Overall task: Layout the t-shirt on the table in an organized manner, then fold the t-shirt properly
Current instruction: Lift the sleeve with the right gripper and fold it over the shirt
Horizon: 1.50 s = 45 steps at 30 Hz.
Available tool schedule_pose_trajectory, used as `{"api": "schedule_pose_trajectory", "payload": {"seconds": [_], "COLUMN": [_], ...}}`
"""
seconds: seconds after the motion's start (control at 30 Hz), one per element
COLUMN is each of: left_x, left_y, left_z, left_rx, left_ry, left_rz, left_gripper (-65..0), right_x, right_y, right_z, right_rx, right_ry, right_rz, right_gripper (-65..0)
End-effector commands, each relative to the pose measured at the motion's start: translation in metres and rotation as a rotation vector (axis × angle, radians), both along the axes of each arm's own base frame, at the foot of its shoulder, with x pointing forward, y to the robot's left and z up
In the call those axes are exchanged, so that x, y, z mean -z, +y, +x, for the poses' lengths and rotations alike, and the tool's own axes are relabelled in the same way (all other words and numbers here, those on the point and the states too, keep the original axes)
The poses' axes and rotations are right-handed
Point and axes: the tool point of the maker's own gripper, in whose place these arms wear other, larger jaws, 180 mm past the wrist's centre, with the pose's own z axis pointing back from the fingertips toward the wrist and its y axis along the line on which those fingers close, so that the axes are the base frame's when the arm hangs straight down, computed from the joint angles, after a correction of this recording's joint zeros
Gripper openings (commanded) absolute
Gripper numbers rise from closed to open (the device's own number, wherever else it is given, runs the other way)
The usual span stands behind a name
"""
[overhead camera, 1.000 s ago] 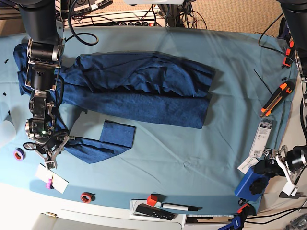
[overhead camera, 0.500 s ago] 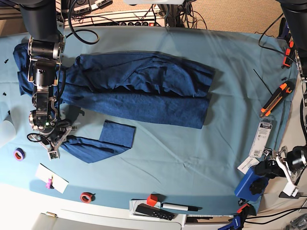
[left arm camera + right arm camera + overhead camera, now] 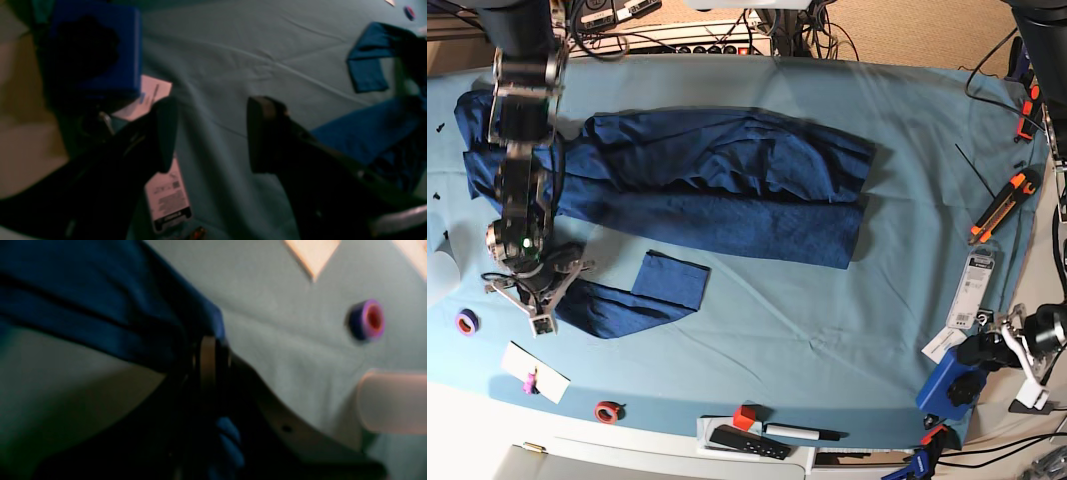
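T-shirt of dark navy heathered knit (image 3: 717, 190) lies stretched across the far half of the wide desk draped in smooth light teal cloth (image 3: 827, 320), its body bunched into long soft folds with a flatter band along the near edge. One short sleeve (image 3: 632, 295) trails toward the near left of the base view, its squared cuff folded flat on the cloth.

The right arm's fingers (image 3: 535, 308) are clenched on the end of that sleeve; in the right wrist view the dark fabric (image 3: 100, 313) drapes in ridged pleats from the pinched tips. A small purple-and-red tape ring (image 3: 367, 320) sits on the cloth just beyond, near a blurred pale rounded shape (image 3: 390, 403).

The left arm's fingers (image 3: 211, 133) stand released, wide apart and holding nothing, hovering over bare teal cloth near the desk's right edge. Beside them lie a blue boxy block (image 3: 96, 50) and white printed paper cards (image 3: 168, 200). An orange-and-black utility knife (image 3: 1002, 205) rests well apart from the shirt.
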Motion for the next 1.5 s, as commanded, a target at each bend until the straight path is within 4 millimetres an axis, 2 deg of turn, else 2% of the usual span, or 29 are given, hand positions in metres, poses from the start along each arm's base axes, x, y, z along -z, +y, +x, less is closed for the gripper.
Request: {"api": "schedule_pose_trajectory", "payload": {"seconds": [0.0, 0.13, 0.23, 0.43, 0.6, 0.8, 1.0, 1.27, 1.3, 1.37, 1.4, 1.43, 1.47], "left_x": [-0.030, -0.030, -0.030, -0.029, -0.030, -0.030, -0.030, -0.030, -0.030, -0.030, -0.030, -0.030, -0.030], "left_y": [0.006, 0.006, 0.006, 0.006, 0.006, 0.006, 0.006, 0.006, 0.006, 0.006, 0.006, 0.006, 0.006], "left_z": [0.010, 0.010, 0.010, 0.010, 0.010, 0.010, 0.010, 0.010, 0.010, 0.010, 0.010, 0.010, 0.010], "left_rx": [-0.010, -0.010, -0.010, -0.010, -0.010, -0.011, -0.010, -0.010, -0.010, -0.010, -0.010, -0.010, -0.010], "left_ry": [-0.077, -0.077, -0.077, -0.077, -0.077, -0.077, -0.077, -0.077, -0.077, -0.077, -0.077, -0.077, -0.078], "left_rz": [-0.016, -0.016, -0.016, -0.016, -0.016, -0.016, -0.016, -0.016, -0.016, -0.016, -0.016, -0.016, -0.016], "left_gripper": [-31.5, -31.6, -31.5, -31.6, -31.6, -31.6, -31.6, -31.6, -31.6, -31.6, -31.6, -31.6, -31.6], "right_x": [-0.034, -0.059, -0.067, -0.063, -0.062, -0.056, -0.047, -0.037, -0.036, -0.037, -0.038, -0.040, -0.042], "right_y": [0.004, 0.044, 0.064, 0.091, 0.117, 0.135, 0.162, 0.162, 0.163, 0.165, 0.166, 0.167, 0.168], "right_z": [0.006, -0.027, -0.056, -0.109, -0.144, -0.161, -0.174, -0.182, -0.183, -0.183, -0.182, -0.181, -0.180], "right_rx": [-0.019, -0.100, -0.141, -0.210, -0.281, -0.334, -0.391, -0.387, -0.399, -0.415, -0.417, -0.421, -0.426], "right_ry": [-0.085, -0.107, -0.093, -0.055, -0.031, 0.006, 0.049, 0.108, 0.113, 0.111, 0.100, 0.088, 0.073], "right_rz": [-0.015, 0.002, -0.017, -0.040, 0.016, 0.083, 0.206, 0.202, 0.196, 0.193, 0.197, 0.202, 0.206], "right_gripper": [-65.0, -65.0, -65.0, -65.0, -65.0, -65.0, -65.0, -65.0, -62.6, -43.5, -36.5, -33.4, -33.3]}}
